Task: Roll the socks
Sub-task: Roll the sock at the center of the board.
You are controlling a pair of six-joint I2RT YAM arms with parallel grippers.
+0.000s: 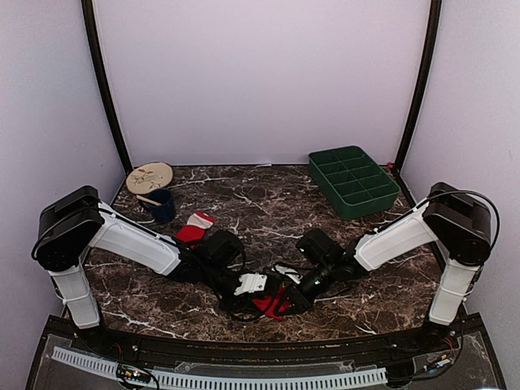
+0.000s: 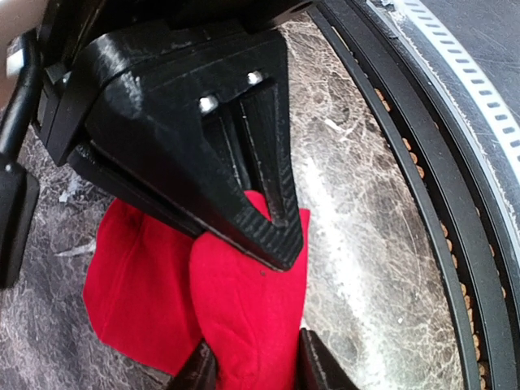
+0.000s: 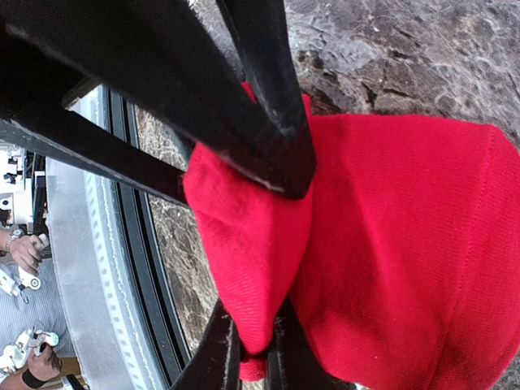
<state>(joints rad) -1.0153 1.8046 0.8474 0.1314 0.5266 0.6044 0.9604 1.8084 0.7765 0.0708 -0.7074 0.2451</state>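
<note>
Progress looks slight: my right gripper (image 3: 253,351) pinches a fold of the plain red sock (image 1: 272,305), bunched right under both tools; my left gripper (image 2: 258,367) straddles another fold, though I cannot tell if it grips. The cuffed sock (image 1: 195,227) lies flat beyond my left gripper, unrolled.

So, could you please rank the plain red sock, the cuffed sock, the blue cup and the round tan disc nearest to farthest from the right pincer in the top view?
1. plain red sock, in the right pincer, near edge
2. cuffed sock, left of centre
3. blue cup, farther left
4. round tan disc, far left corner
</note>
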